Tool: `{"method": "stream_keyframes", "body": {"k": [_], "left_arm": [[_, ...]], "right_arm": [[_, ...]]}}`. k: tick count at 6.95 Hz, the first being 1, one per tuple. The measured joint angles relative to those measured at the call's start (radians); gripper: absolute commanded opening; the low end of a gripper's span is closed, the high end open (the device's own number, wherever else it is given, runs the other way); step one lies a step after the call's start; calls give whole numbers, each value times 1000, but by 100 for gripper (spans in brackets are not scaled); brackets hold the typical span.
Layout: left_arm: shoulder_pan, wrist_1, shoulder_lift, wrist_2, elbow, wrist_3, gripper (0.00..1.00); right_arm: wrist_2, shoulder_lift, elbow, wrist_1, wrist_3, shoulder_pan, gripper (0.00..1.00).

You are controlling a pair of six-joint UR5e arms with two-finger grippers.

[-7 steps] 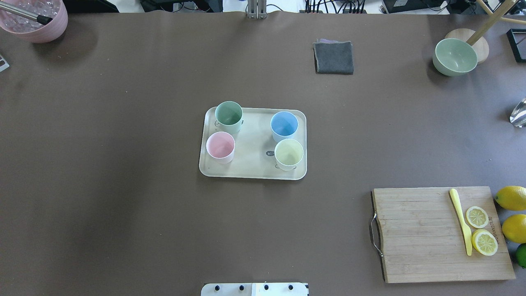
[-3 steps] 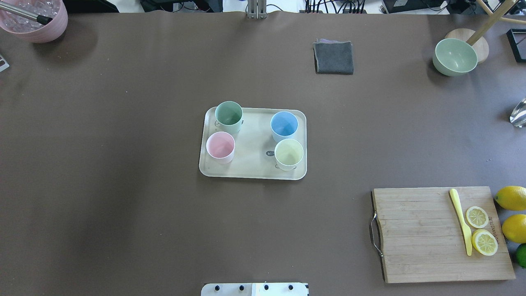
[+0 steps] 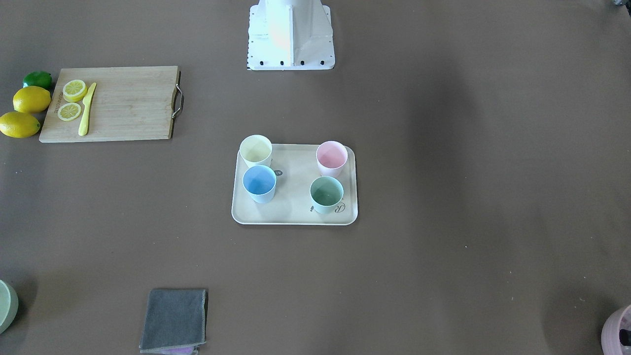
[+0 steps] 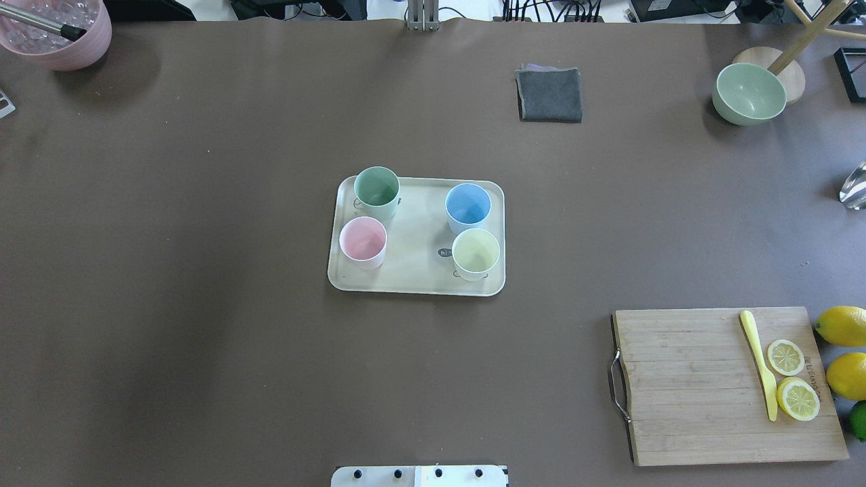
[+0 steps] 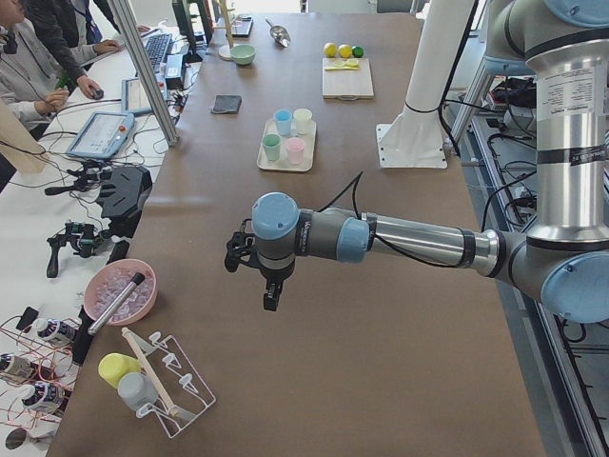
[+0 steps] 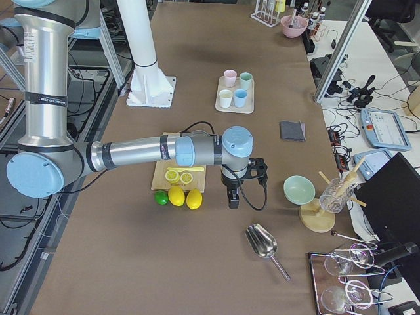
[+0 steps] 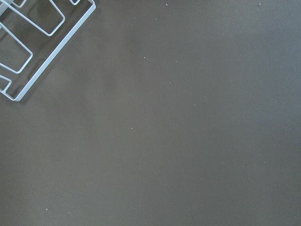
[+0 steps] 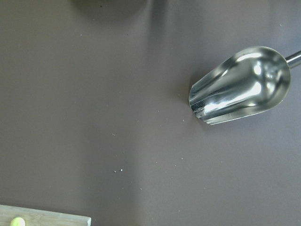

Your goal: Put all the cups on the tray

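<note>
The cream tray lies at the table's middle, also in the front-facing view. All four cups stand upright on it: mint green, pink, light blue and pale yellow. My left gripper hangs above bare table far to the left of the tray; my right gripper hangs far to the right, near the lemons. Both show only in the side views, so I cannot tell whether they are open or shut.
A wooden cutting board with lemon slices and a yellow knife lies front right, lemons beside it. A grey cloth, a sage bowl and a mauve bowl sit along the far edge. A metal scoop and a wire rack lie below the wrists.
</note>
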Motion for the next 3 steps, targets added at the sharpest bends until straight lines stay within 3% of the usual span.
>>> {"method": "stream_keyframes", "body": {"k": [3], "left_arm": [[2,-5,-12,2,48,-1,98]], "right_arm": [[-2,3,2,1,0,0,100]]}}
